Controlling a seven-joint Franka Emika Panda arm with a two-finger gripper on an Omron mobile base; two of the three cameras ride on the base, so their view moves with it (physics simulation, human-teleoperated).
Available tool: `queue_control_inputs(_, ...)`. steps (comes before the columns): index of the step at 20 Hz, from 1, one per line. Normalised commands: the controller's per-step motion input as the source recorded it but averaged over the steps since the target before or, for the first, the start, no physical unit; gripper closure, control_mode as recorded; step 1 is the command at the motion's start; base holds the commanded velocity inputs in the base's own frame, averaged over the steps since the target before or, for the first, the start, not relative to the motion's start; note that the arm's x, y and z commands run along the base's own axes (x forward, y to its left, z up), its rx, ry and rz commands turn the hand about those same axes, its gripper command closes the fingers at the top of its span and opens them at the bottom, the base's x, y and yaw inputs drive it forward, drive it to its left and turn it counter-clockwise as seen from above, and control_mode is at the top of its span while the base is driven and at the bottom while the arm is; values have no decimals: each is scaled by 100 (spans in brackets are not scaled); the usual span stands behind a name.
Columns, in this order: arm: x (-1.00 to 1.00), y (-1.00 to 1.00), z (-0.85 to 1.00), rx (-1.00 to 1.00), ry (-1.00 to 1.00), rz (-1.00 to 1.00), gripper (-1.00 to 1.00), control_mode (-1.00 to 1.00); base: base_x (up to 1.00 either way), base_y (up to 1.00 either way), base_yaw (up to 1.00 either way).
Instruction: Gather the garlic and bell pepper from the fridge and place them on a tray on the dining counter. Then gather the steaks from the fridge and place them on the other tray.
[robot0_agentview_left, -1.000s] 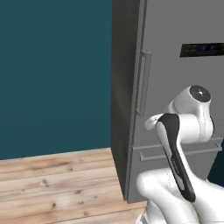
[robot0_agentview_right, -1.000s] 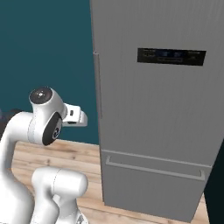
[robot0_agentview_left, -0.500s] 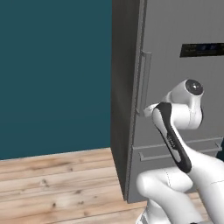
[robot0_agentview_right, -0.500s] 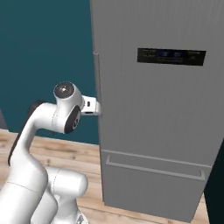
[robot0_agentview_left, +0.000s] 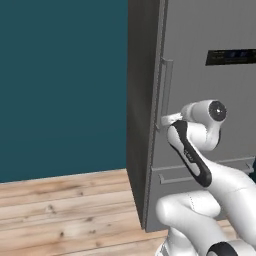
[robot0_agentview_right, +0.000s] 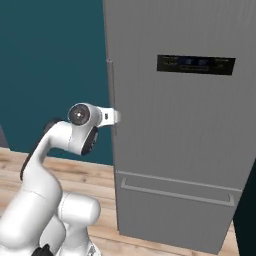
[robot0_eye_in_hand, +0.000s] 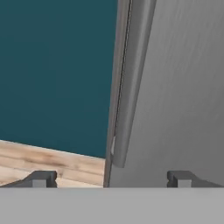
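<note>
Fridge: tall brushed grey steel box, long axis straight up, both doors closed; its front fills the 3 o'clock half of the right base view and its dark side panel faces 9 o'clock in the left base view.

Handle: long round steel bar, running vertically along the door's edge from 12 o'clock down to a blunt lower end near 6 o'clock in the hand view; smooth, with a soft sheen, standing just off the door face.

Display strip: flat black rectangle lying level across the upper door, faint blue markings on it, at about 2 o'clock from the robot's wrist.

Lower drawer bar: thin horizontal steel pull across the lower door, at 5 o'clock from the wrist.

Gripper: dark fingertips set wide apart, one at 7 o'clock and one at 5 o'clock in the hand view, the handle's lower end rising in the gap between them; nothing gripped. In the base views the white hand reaches level toward the handle, and contact cannot be made out.

Arm: glossy white shells with dark joints, elbow bent, forearm carrying a black stripe.

Wall: flat matte teal, at 9 o'clock of the fridge.

Floor: pale wood planks with visible grain and knots, boards running crosswise, at 7 o'clock below the fridge.
</note>
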Motion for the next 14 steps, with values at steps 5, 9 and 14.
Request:
queue_control_inputs(5,47,-12,16,0,-13,0,-100,-100,0,0,0)
queue_control_inputs(9,56,-21,22,2,-1,0,-100,-100,0,0,0)
queue_control_inputs(14,66,-16,19,1,0,0,-100,-100,0,0,0)
